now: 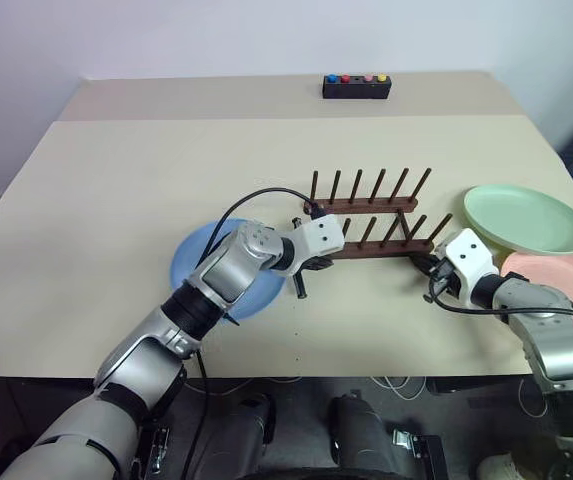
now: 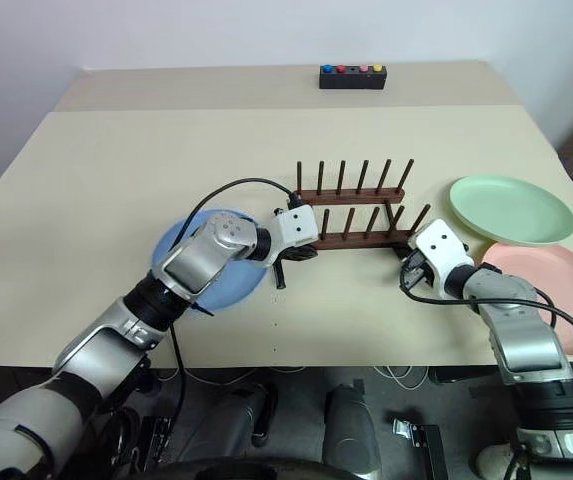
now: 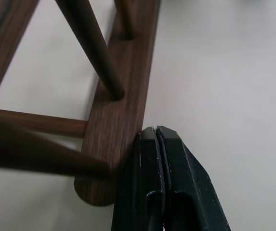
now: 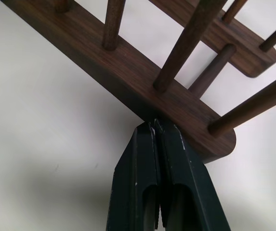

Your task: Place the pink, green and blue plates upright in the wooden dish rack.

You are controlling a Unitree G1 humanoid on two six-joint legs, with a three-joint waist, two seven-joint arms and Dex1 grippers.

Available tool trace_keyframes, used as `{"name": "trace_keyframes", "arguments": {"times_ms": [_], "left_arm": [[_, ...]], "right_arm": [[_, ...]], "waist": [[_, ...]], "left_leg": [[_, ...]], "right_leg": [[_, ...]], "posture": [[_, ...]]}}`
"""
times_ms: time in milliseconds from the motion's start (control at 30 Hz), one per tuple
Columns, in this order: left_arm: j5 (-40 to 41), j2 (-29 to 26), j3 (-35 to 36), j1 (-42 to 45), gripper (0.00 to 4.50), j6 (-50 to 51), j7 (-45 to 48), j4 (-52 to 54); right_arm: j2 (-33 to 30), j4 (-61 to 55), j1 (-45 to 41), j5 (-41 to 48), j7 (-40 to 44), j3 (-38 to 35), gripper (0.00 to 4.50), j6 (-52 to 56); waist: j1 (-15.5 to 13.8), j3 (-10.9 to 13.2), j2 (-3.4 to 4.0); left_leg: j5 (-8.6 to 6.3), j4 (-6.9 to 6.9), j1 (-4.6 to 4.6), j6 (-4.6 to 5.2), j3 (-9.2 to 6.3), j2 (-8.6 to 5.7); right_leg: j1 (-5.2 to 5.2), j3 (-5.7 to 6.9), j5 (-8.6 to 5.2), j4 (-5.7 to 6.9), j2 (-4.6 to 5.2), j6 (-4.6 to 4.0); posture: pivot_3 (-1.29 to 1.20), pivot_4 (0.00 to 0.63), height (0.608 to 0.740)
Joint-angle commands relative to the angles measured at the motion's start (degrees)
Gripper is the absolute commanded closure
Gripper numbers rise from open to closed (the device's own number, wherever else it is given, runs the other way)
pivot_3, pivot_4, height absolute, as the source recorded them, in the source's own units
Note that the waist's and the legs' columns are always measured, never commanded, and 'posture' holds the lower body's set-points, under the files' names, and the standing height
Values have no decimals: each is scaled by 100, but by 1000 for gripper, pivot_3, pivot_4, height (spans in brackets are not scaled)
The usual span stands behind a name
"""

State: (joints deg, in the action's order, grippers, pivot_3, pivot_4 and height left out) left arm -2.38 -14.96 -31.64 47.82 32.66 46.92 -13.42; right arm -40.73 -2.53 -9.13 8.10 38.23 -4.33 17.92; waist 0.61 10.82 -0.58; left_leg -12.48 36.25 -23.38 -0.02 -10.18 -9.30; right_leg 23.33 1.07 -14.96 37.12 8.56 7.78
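The wooden dish rack (image 1: 371, 246) stands mid-table with nothing between its pegs. My left gripper (image 1: 318, 264) is shut, and in the left wrist view its tips (image 3: 155, 133) touch the outer side of the near rail's (image 3: 118, 115) left end. My right gripper (image 1: 423, 264) is also shut, its tips (image 4: 154, 126) against the same rail (image 4: 128, 67) near its right end. The blue plate (image 1: 192, 262) lies flat under my left forearm. Right of the rack, the green plate (image 1: 526, 218) lies flat, and the pink plate (image 1: 558, 274) is in front of it beside my right arm.
A black box with coloured buttons (image 1: 357, 87) sits at the table's far edge. The tan tabletop (image 1: 146, 180) stretches wide to the left and behind the rack. The front edge (image 1: 366, 375) runs just below my arms.
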Motion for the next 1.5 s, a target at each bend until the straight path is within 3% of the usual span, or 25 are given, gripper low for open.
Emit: {"name": "trace_keyframes", "arguments": {"times_ms": [33, 733, 1333, 1500], "left_arm": [[-134, 48, 224, 134, 4500, -333, -148, -173], [-387, 317, 643, 808, 4500, -1312, -235, -1811], [-518, 513, 773, 861, 4500, -1566, -191, -2085], [-519, 497, 785, 803, 4500, -1507, -153, -1947]], "right_arm": [[71, 65, -175, -77, -94, -31, 4436, -169], [268, 1185, -1134, -561, -361, 139, 4436, -807], [364, 1890, -1532, -827, -475, 206, 4436, -1277], [307, 1191, -1356, -166, -73, -215, 4436, -913]], "waist": [[3, 0, 0], [14, 0, 0], [20, 0, 0], [24, 0, 0]], "left_leg": [[0, -1, 0, 0, 0, 0], [13, 0, 1, -21, 22, 0], [13, 1, 1, -22, 30, -1], [13, 1, 1, -22, 31, -1]], "right_leg": [[1, -1, 0, 0, -1, 0], [8, -24, 7, 0, -3, 12], [11, -33, 9, 2, -3, 15], [13, -34, 9, 2, -3, 15]], "posture": [[0, 150, 740], [0, 150, 740], [0, 150, 740], [0, 150, 740]]}}
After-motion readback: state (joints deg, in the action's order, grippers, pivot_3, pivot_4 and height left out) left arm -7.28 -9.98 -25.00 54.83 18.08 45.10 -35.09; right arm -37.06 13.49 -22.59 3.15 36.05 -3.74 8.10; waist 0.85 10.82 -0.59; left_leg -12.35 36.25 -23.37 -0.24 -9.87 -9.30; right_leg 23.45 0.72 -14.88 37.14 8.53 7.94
